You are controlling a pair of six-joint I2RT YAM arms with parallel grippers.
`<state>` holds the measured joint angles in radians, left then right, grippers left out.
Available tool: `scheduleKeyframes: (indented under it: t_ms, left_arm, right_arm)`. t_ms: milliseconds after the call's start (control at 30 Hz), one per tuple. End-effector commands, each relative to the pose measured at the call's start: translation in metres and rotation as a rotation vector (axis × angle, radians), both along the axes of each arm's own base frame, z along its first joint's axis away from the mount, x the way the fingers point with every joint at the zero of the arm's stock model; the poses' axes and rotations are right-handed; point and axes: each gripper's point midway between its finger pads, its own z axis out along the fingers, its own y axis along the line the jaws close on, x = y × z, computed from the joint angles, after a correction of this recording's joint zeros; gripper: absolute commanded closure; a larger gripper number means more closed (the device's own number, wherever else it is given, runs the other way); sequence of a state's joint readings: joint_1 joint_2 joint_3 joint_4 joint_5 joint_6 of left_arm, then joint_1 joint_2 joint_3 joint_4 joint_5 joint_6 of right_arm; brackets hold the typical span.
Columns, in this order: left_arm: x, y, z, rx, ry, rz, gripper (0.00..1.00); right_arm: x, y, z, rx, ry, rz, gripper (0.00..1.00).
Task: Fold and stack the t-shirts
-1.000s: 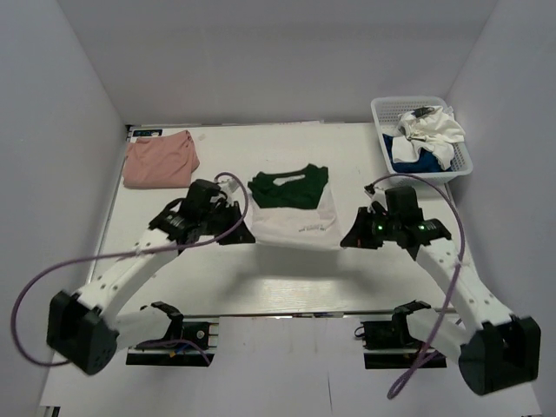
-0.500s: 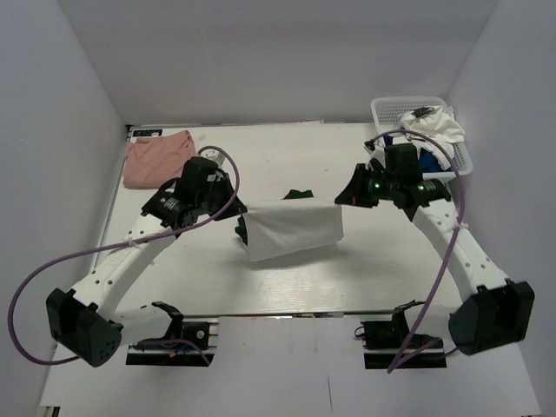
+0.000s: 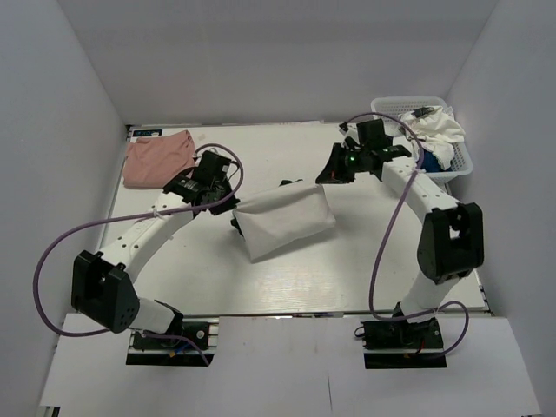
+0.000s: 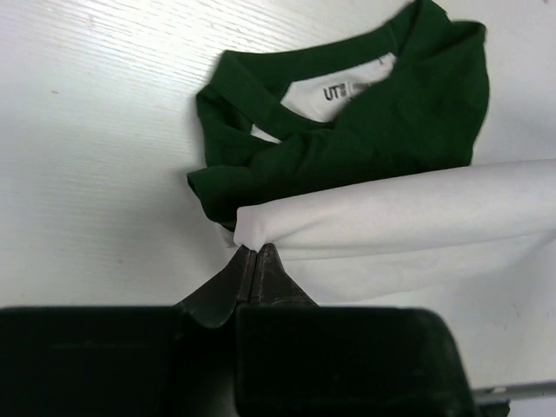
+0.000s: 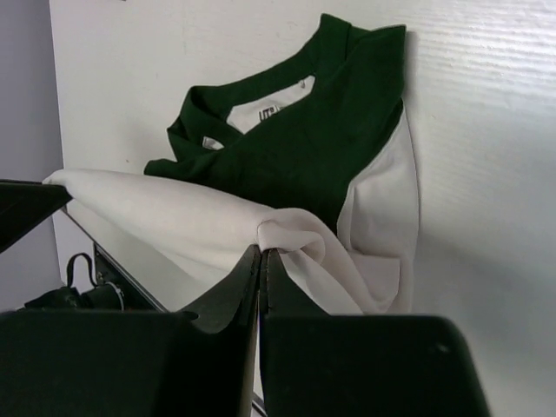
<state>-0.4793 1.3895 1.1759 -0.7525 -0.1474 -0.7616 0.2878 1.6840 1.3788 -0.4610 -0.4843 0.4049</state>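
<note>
The white t-shirt with dark green sleeves (image 3: 282,221) lies mid-table, its white lower half lifted and drawn back over the green collar part (image 4: 365,113). My left gripper (image 3: 234,208) is shut on the left corner of the white hem (image 4: 252,252). My right gripper (image 3: 323,178) is shut on the right corner of that hem (image 5: 262,250). Between the two the hem (image 5: 156,204) hangs taut above the green sleeves (image 5: 313,130). A folded salmon-pink t-shirt (image 3: 156,158) lies at the far left.
At the far right corner stands a white lattice basket (image 3: 382,109) with a crumpled white t-shirt (image 3: 439,130) in it, close behind my right arm. Purple cables loop off both arms. Grey walls close in the table on three sides.
Both grippers have lifted the shirt's white hem from the near side and carried it away from the bases, over the green collar part. Both arms are stretched further out.
</note>
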Motion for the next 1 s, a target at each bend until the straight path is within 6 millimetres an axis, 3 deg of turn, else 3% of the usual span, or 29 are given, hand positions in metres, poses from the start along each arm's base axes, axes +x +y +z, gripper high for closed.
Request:
scheduleKeyframes:
  t_ms: [0,100,133,167,200,233,300,333,367,433,467,533,567,633,667,767,800,833,867,900,967]
  left_arm:
    - [0.024,0.030,0.006,0.082,-0.050,0.135,1.00]
    - [0.038,0.035,0.002,0.090,-0.052,0.164,1.00]
    - [0.040,0.034,-0.011,0.107,-0.022,0.163,1.00]
    - [0.043,0.041,-0.016,0.124,-0.010,0.183,1.00]
    - [0.050,0.046,-0.017,0.131,-0.016,0.204,1.00]
    - [0.055,0.052,-0.028,0.142,0.006,0.221,1.00]
    - [0.068,0.060,-0.033,0.158,-0.005,0.256,1.00]
    - [0.075,0.062,-0.036,0.165,-0.007,0.256,1.00]
    - [0.084,0.067,-0.037,0.162,-0.012,0.275,1.00]
    - [0.095,0.068,-0.055,0.163,0.021,0.269,1.00]
    - [0.103,0.071,-0.055,0.162,0.021,0.283,1.00]
    - [0.109,0.071,-0.073,0.164,0.065,0.272,1.00]
    - [0.113,0.074,-0.074,0.164,0.067,0.280,1.00]
    - [0.118,0.075,-0.081,0.159,0.076,0.284,1.00]
    - [0.118,0.075,-0.085,0.163,0.084,0.284,1.00]
    - [0.122,0.084,-0.086,0.171,0.083,0.308,1.00]
    - [0.123,0.089,-0.086,0.170,0.084,0.318,1.00]
    - [0.127,0.088,-0.081,0.166,0.073,0.319,0.97]
    - [0.131,0.087,-0.076,0.160,0.058,0.320,0.85]
    - [0.132,0.092,-0.073,0.159,0.058,0.331,0.53]
    - [0.137,0.093,-0.053,0.151,0.014,0.341,0.26]
  right_arm:
    - [0.041,0.012,0.014,0.042,-0.109,0.021,1.00]
    - [0.059,0.024,0.014,0.076,-0.130,0.044,1.00]
    - [0.066,0.025,0.002,0.075,-0.113,0.042,1.00]
    - [0.076,0.027,0.007,0.084,-0.136,0.030,1.00]
    - [0.082,0.029,-0.009,0.076,-0.108,0.027,1.00]
    - [0.095,0.031,0.003,0.086,-0.151,0.022,1.00]
    - [0.117,0.033,-0.018,0.074,-0.165,-0.003,1.00]
    - [0.130,0.038,-0.003,0.087,-0.218,-0.002,1.00]
    - [0.138,0.039,-0.027,0.069,-0.183,-0.014,1.00]
    - [0.153,0.042,-0.022,0.070,-0.219,-0.020,1.00]
    - [0.160,0.047,-0.040,0.069,-0.203,-0.006,1.00]
    - [0.166,0.055,-0.039,0.096,-0.222,0.027,1.00]
    - [0.170,0.060,-0.053,0.100,-0.210,0.051,1.00]
    - [0.174,0.064,-0.055,0.105,-0.226,0.079,1.00]
    - [0.174,0.071,-0.067,0.104,-0.212,0.090,1.00]
    - [0.176,0.083,-0.061,0.138,-0.241,0.129,0.67]
    - [0.178,0.087,-0.053,0.149,-0.256,0.132,0.49]
    - [0.180,0.084,-0.046,0.151,-0.265,0.123,0.40]
    - [0.181,0.087,-0.028,0.159,-0.296,0.128,0.15]
    - [0.180,0.088,-0.017,0.166,-0.313,0.134,0.10]
    - [0.178,0.084,0.010,0.173,-0.361,0.136,0.10]
